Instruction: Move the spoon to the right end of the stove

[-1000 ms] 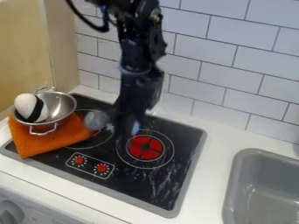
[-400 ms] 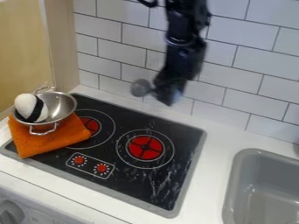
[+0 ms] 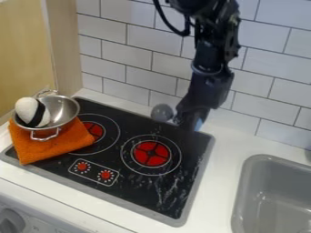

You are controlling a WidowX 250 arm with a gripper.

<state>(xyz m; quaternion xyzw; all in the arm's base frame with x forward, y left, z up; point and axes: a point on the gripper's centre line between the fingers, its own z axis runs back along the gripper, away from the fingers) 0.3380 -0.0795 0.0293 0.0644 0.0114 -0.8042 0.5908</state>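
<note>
My gripper (image 3: 187, 124) hangs over the back edge of the stove (image 3: 137, 185), near its right rear corner. It is shut on the spoon (image 3: 162, 112), whose round grey bowl sticks out to the left of the gripper. The spoon's handle is mostly hidden by the gripper. Whether the spoon touches the stove top, I cannot tell.
At the stove's left, a metal pot (image 3: 63, 109) holding a white-and-black round object (image 3: 30, 112) stands on an orange cloth (image 3: 43, 148). A grey sink (image 3: 243, 191) is at the right. White tiles (image 3: 270, 61) rise behind the counter.
The gripper has carried the spoon from above the middle of the stove up and to the right, then lowered it near the rear right corner. Pot and cloth have stayed still.
</note>
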